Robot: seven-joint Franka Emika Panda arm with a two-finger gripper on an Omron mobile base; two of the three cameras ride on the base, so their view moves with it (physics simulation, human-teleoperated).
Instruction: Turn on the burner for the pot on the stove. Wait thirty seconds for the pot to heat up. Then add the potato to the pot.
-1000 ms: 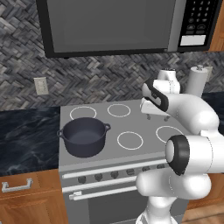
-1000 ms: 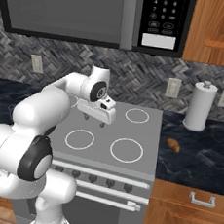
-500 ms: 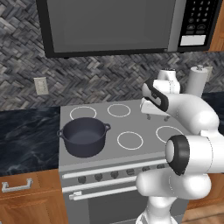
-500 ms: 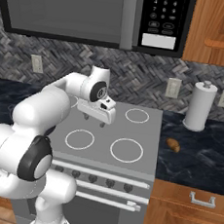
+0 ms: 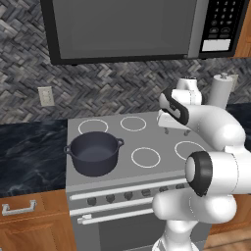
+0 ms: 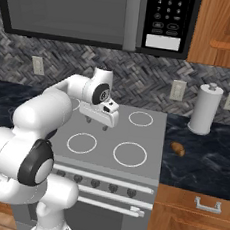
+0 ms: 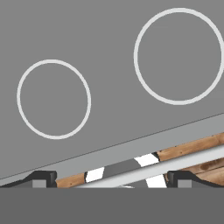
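The second step, waiting for the pot to heat up, looks to be the one in hand and not yet done: the white arm's two-finger gripper (image 6: 97,121) hangs in the air above the middle of the grey steel stove (image 5: 117,136), apart from every knob. Its two dark finger tips (image 7: 43,177) stand wide apart with nothing between them, so it is released and empty. The hand view looks down on two white burner rings (image 7: 54,99) on the flat top and past the stove's near edge to the bar handle (image 7: 175,164) and wooden floor below. The squat round dark grey pot with two small loop handles (image 5: 94,153) sits on the near left burner, close to the stove's near edge. Its inside appears bare and dark; nothing lies in it. The small roundish orange-brown potato (image 6: 177,148) lies on the dark marbled counter (image 6: 208,157) to the right of the stove, near the tall white paper towel roll (image 6: 205,109) but apart from it, and well apart from the pot. By my judgement the next move calls for keeping the hand still until the wait is over, then going to the potato on the right counter. Only after the wait does the potato come into play, and it will need carrying across the whole stove top.
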